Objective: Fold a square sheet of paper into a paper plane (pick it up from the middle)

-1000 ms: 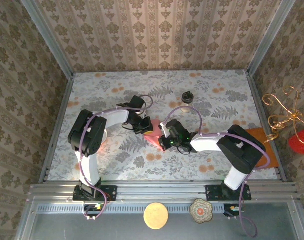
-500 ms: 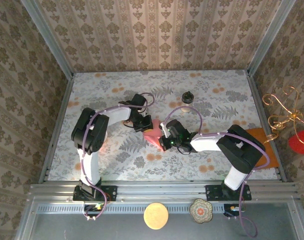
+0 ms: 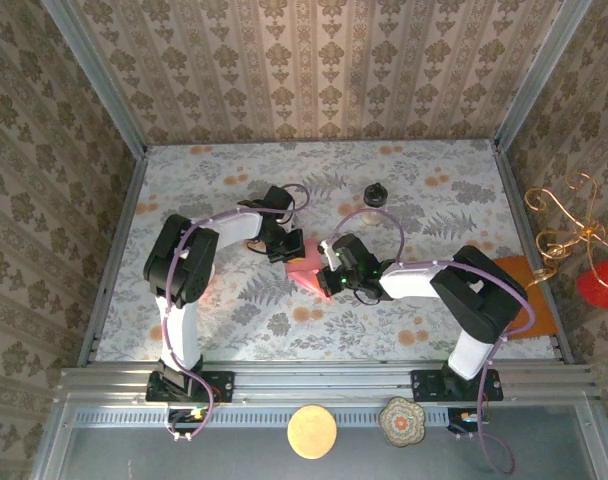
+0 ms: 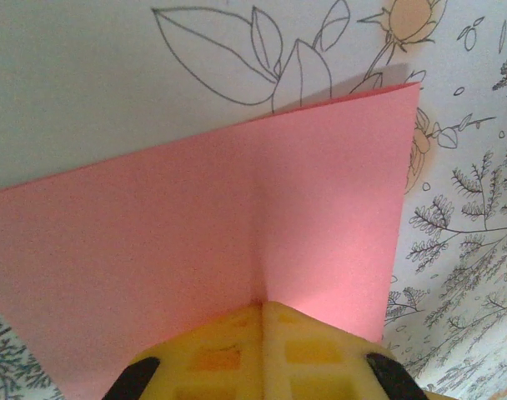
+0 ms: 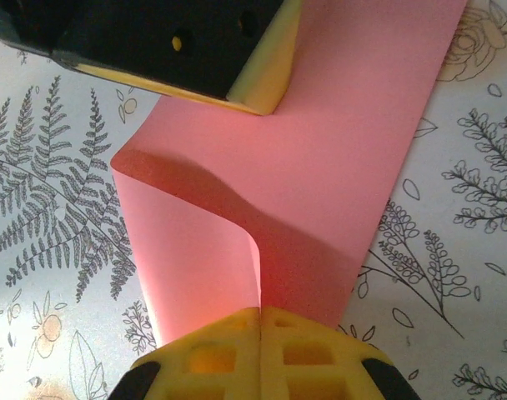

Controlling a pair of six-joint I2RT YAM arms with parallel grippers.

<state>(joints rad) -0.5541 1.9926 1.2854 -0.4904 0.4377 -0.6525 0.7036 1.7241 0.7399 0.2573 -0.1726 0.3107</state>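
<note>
The square sheet of paper (image 3: pixel 306 268) lies near the middle of the flowered tabletop (image 3: pixel 434 215), lifted and bent between the two arms. The left end effector (image 3: pixel 288 250) meets it from the far left side and the right end effector (image 3: pixel 327 277) from the near right. In the left wrist view the left end effector (image 4: pixel 262 304) is closed on the paper (image 4: pixel 195 233): its yellow pads (image 4: pixel 220 354) press together with no gap, and a straight crease runs up from where they meet. The sheet spreads away from the pads as a broad pink face, with one sharp corner at the upper right over the printed leaves and roses of the tabletop (image 4: pixel 87 58). In the right wrist view the right end effector (image 5: pixel 260 310) is likewise closed on the paper (image 5: pixel 320 167), with its pads (image 5: pixel 212 358) squeezed together on a pinched ridge of the sheet. From there the paper curls up and over to the left in a soft, rounded bulge, and the rest of it runs as a flat strip towards the upper right. The left end effector (image 5: pixel 263 92) shows at the top of this view as a dark body with a yellow tip touching the far part of the sheet. Whether any part of the paper rests on the tabletop (image 5: pixel 62 167) is hard to tell from here. A small dark-lidded jar (image 3: pixel 374 195) stands further back on the tabletop, well apart from the paper, and an orange sheet (image 3: pixel 532 318) lies at the right edge, partly under the right arm.
</note>
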